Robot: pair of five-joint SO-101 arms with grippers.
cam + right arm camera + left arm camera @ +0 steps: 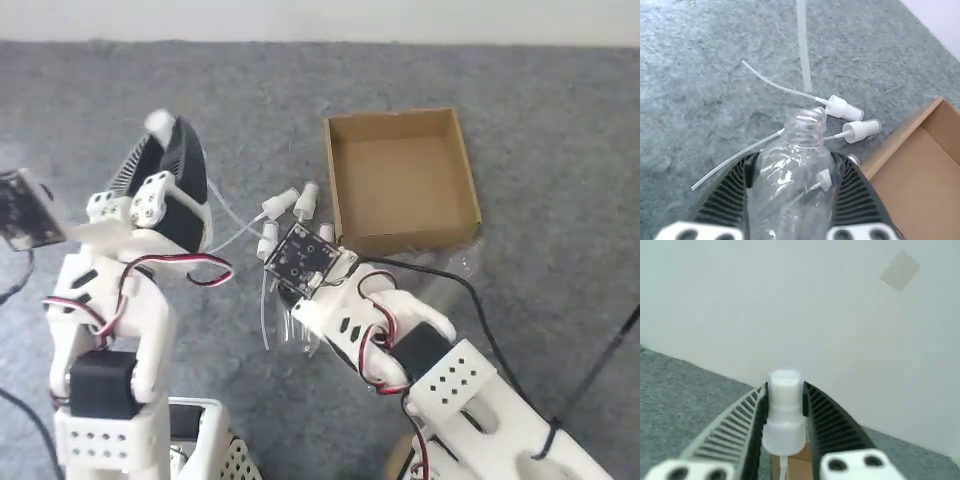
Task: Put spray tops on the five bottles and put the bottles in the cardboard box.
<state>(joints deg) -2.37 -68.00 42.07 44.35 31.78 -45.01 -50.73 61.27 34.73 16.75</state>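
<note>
**Two grippers closed on a top and a bottle**

The left gripper (785, 386) is clamping a white top (785, 412) between its ribbed fingers (735, 430). They are closed to the width of the top's body. It is holding the top high above the left half of the bench (560, 90) (a thin tube is showing below the collar).

The right gripper (795, 157) is gripping a clear bottle (790, 190) round its shoulder, fingers pressing on both sides, with the open neck pointing away from the wrist. In the high view that gripper is sitting near the middle of the bench, under its own camera board. Whether the bottle is touching the bench cannot be told.

Four loose tops (306, 200) are lying in a cluster just beyond the bottle's neck, their thin tubes trailing away from the box (400, 175). Two of them are lying side by side, close to the box wall.

The box is standing open toward the far edge of the bench, right of the middle, with its near left corner just beside the cluster.
</note>
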